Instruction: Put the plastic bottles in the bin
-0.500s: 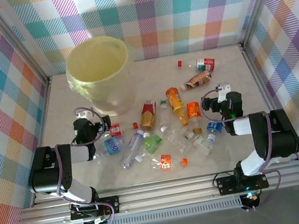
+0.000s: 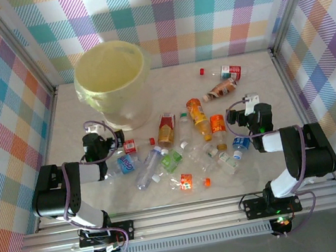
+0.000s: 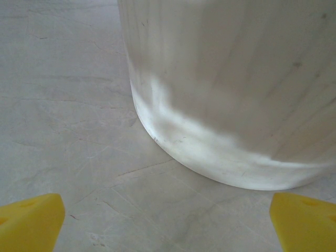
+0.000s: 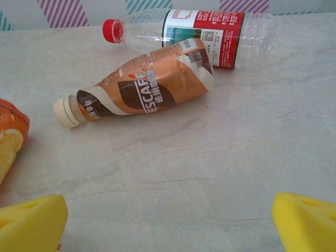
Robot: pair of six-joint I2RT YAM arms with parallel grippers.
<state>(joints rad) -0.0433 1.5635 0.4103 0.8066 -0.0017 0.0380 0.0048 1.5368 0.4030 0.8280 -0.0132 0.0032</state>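
The bin [image 2: 111, 77], a big pale-yellow bucket, stands at the back left. Its lower wall [image 3: 236, 79] rises just ahead of my left gripper [image 3: 168, 231], which is open over bare table, with yellow fingertips [image 3: 31, 220] at the frame's corners. Several plastic bottles [image 2: 186, 142] lie scattered mid-table between the arms. My right gripper [image 4: 168, 226] is open and empty. Ahead of it lie a crushed brown coffee bottle [image 4: 152, 86] and, behind that, a clear red-labelled bottle [image 4: 210, 29]. From above, the left gripper [image 2: 97, 137] sits near the bin's foot and the right gripper [image 2: 246, 113] is right of the heap.
An orange bottle [image 4: 10, 136] pokes in at the left edge of the right wrist view. The red cap [image 2: 201, 71] near the back wall is on the clear red-labelled bottle. Checked fabric walls [image 2: 200, 6] enclose the table [image 2: 64, 117] on three sides.
Both arms hold still with their grippers open. The bottles in the heap have not moved.
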